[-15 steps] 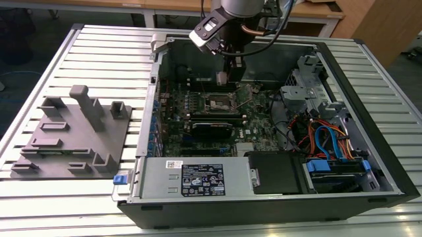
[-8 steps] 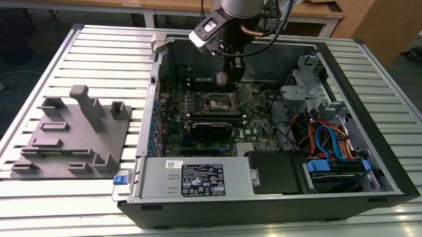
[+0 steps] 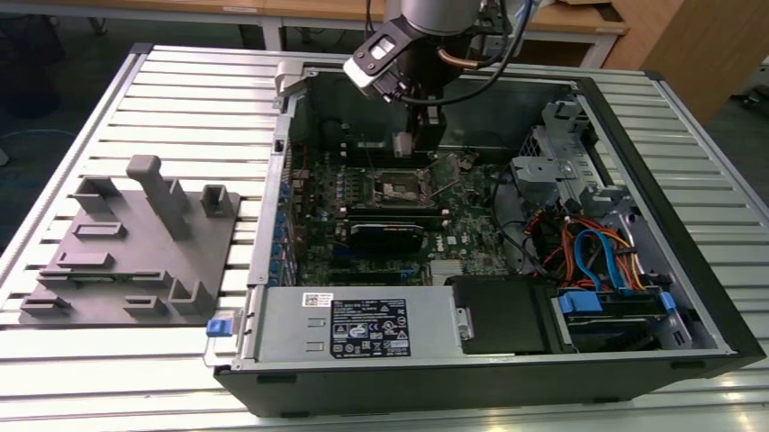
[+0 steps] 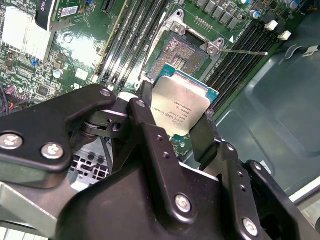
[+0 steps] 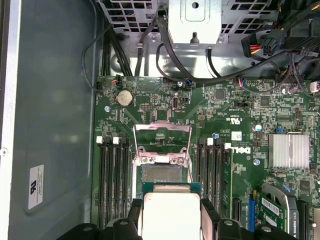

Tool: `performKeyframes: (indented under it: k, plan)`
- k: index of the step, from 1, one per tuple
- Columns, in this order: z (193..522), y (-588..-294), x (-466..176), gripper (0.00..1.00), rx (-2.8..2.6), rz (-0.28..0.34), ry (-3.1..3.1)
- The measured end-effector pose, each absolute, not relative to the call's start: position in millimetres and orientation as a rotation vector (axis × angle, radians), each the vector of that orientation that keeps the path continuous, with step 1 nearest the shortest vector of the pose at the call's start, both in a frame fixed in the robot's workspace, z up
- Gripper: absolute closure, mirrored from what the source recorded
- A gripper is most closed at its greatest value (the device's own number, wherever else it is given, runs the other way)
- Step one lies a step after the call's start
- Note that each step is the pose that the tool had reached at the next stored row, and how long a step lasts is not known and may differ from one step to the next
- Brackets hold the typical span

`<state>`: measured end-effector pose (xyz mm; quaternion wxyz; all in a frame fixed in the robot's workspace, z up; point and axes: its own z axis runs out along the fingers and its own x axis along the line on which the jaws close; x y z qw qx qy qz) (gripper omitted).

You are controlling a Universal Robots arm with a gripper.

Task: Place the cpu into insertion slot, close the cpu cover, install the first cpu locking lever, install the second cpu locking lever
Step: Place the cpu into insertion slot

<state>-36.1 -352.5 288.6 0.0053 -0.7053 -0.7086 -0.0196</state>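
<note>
First step in hand: inside the open case (image 3: 481, 389), the gripper (image 4: 176, 119) carries the cpu (image 4: 182, 106), its two black fingers (image 4: 204, 131) closed on opposite edges of the chip and its silvery face turned to both wrist cameras. In the exterior view the arm hangs over the green board (image 5: 225, 105), with the chip held clear above it and close to the slot (image 5: 162, 172), not yet seated. The slot's dark contact field lies bare. The cover (image 5: 161, 142) is swung open past the slot's far edge, and a thin lever (image 4: 246, 51) juts free to one side, so closing and locking are not yet begun. Seating, by the look of it, calls for squaring the chip's edges with the slot's rim and bringing it down flat, without scraping the contacts.
</note>
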Motion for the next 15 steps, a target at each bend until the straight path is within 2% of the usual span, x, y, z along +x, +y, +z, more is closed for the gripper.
performKeyframes:
  k: [15]
  plan:
    - [285.8,-352.6,-37.5,0.46,-2.215,-0.062,-2.212]
